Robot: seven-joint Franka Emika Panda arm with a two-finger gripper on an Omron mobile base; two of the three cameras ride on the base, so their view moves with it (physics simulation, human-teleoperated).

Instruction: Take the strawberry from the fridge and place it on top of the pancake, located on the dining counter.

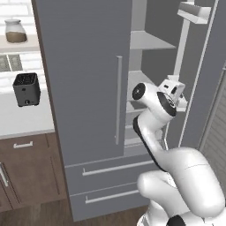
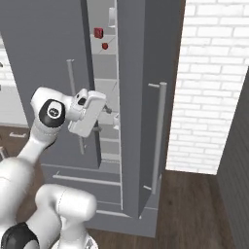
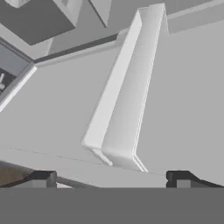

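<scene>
The grey fridge (image 1: 84, 79) has its left door closed and its right door (image 2: 141, 97) swung open. Up on a pale shelf inside lies the strawberry (image 2: 104, 46), tiny and dark red, just below a larger blocky red lump (image 2: 98, 32). My gripper (image 2: 111, 113) reaches into the gap at mid height, well below that shelf. In the left base view the gripper (image 1: 180, 102) is beside the open door's inner edge. In the hand view the gripper (image 3: 111, 180) is open, fingertips (image 3: 41, 179) wide apart with nothing between, facing a pale grey ledge (image 3: 127, 96). Pancake and dining counter are out of view.
A black toaster (image 1: 26, 89) stands on the white wall counter (image 1: 22, 119) left of the fridge, with a jar (image 1: 16, 31) on a shelf above. A door bin (image 1: 194, 12) juts out high up. Two drawers (image 1: 110, 167) sit below. A white brick wall (image 2: 214, 87) is right.
</scene>
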